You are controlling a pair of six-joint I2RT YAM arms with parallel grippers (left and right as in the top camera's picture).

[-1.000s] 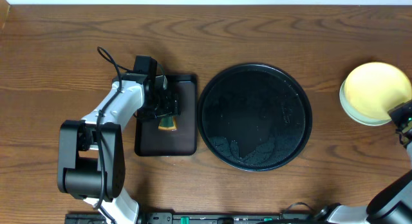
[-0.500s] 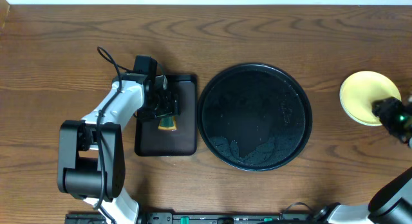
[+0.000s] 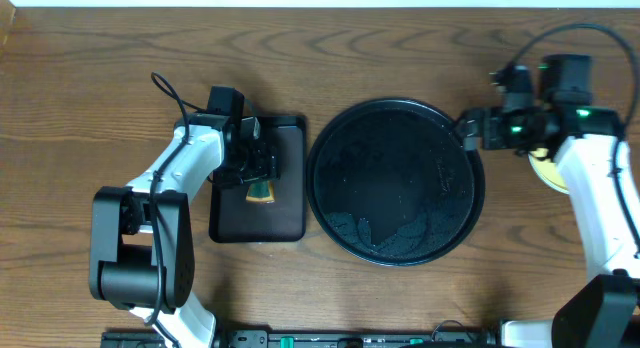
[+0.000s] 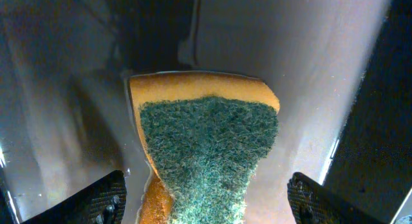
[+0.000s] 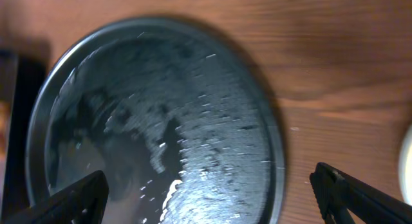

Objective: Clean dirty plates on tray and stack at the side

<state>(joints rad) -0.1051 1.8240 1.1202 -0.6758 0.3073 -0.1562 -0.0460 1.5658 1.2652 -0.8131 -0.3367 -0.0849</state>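
Two claws open, you see. Left gripper [image 4: 206, 201] straddles sponge [image 4: 206, 147] on small tray [image 3: 285, 223], fingers not touching it. Right gripper [image 5: 214, 197] hangs empty, jaws wide, over round tray [image 3: 395, 181], at its right rim. Your plate [image 3: 546, 169]: only pale yellow sliver under right arm, right of round tray.

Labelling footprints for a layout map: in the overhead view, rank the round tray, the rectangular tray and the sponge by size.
1. round tray
2. rectangular tray
3. sponge
All sit at table level, so nearness hardly matters.
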